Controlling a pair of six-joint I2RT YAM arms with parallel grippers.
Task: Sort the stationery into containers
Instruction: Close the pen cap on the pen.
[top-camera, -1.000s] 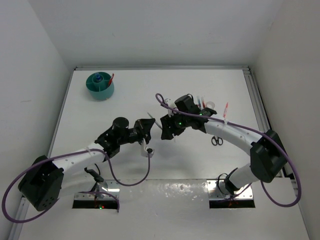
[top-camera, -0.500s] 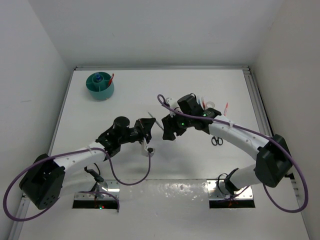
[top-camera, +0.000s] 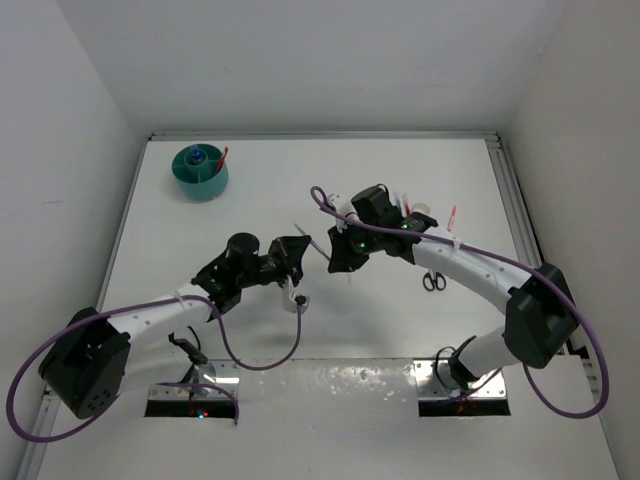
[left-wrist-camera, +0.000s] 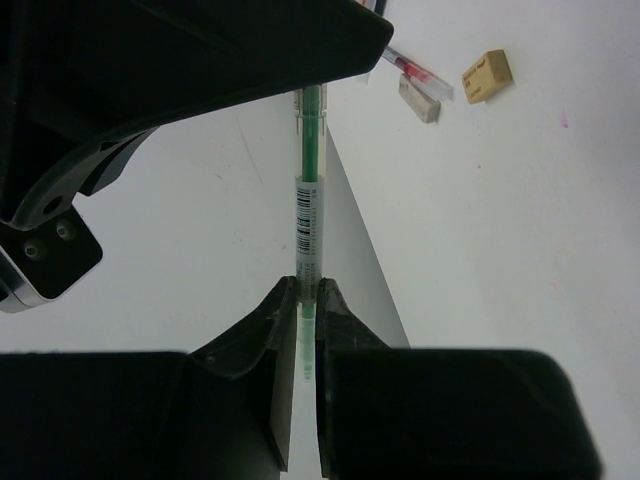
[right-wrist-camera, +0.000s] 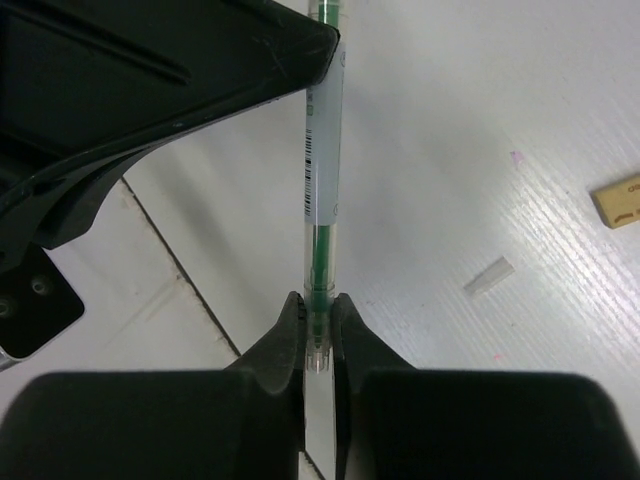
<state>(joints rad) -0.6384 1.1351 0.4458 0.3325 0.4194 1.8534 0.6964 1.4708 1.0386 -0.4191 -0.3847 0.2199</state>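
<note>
A clear pen with green ink (left-wrist-camera: 308, 210) hangs above the table between both grippers. My left gripper (left-wrist-camera: 308, 290) is shut on one end of it. My right gripper (right-wrist-camera: 318, 305) is shut on the other end of the pen (right-wrist-camera: 322, 170). In the top view the two grippers meet mid-table, left gripper (top-camera: 298, 247) facing right gripper (top-camera: 336, 257). The teal tub (top-camera: 186, 178) stands at the far left with a blue-capped bottle (top-camera: 197, 156) and a red pen (top-camera: 221, 157) in it. Scissors (top-camera: 433, 281) and another red pen (top-camera: 451, 218) lie to the right.
A tan eraser (left-wrist-camera: 487, 76) and a small grey piece (left-wrist-camera: 418, 100) lie beyond the right arm. A small clear cap (right-wrist-camera: 489, 277) rests on the table below the pen. White walls close in the table on three sides.
My right gripper, open before, has shut on the free end of the pen. The left gripper has kept its hold and has barely moved.
</note>
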